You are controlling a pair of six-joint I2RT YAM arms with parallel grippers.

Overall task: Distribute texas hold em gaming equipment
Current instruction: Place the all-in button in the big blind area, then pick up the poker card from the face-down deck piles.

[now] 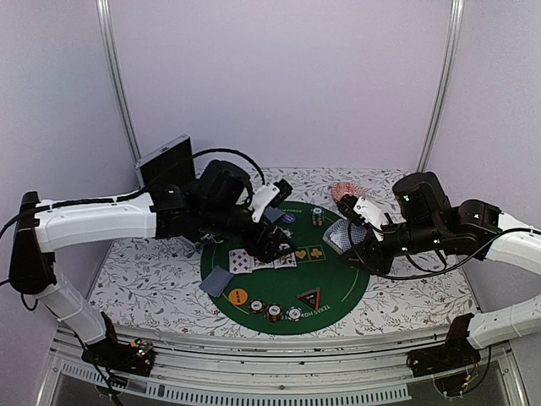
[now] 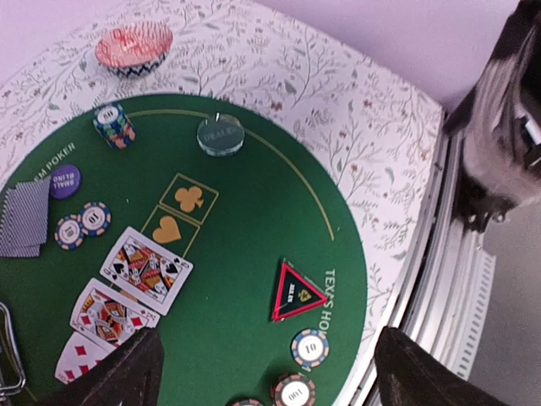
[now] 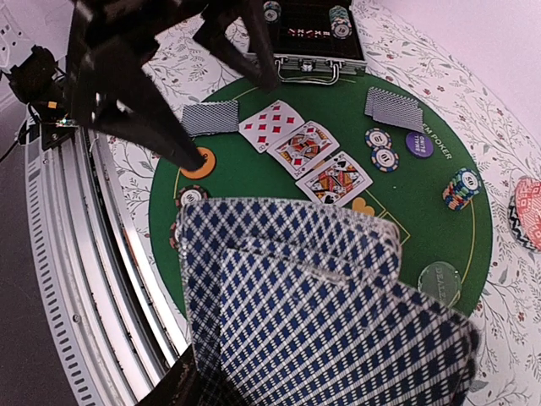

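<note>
The right pincer gripped a fan of blue-checked cards, while the left pincer hung spread and empty over the 3 face-up cards. 1 card should probably go flat onto the vacant heart slot just beyond the left pincer. The left wrist view and the top external view showed the triangular marker, which the fan hid from the right wrist view.

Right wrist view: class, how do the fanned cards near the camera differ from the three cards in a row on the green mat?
The fanned cards show blue-checked backs; the three row cards lie face up. The fanned cards overlap, raised above the green mat; the row cards lie flat on it, side by side. Both are playing cards.
</note>
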